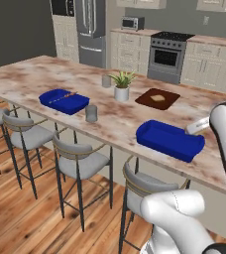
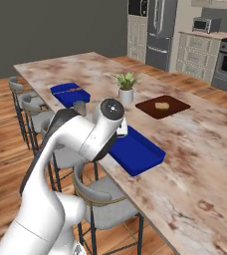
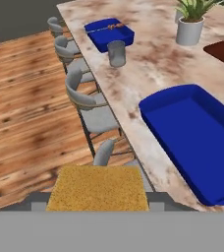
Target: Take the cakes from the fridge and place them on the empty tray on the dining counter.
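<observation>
Tan-golden cake (image 3: 99,188) between fingers in hand view, tray (image 3: 197,138) beside

I see a tan-golden, speckled cake (image 3: 99,188) at the bottom of my hand view. Beyond it the tray (image 3: 197,138) is deep blue, like the second blue tray (image 1: 64,100) further along. The dining counter (image 1: 45,74) is beige with brown marbling. The stools (image 1: 83,161) have grey cushions, the board (image 1: 157,98) is dark brown, the plant pot (image 1: 121,94) pale grey, the floor warm striped wood.
</observation>
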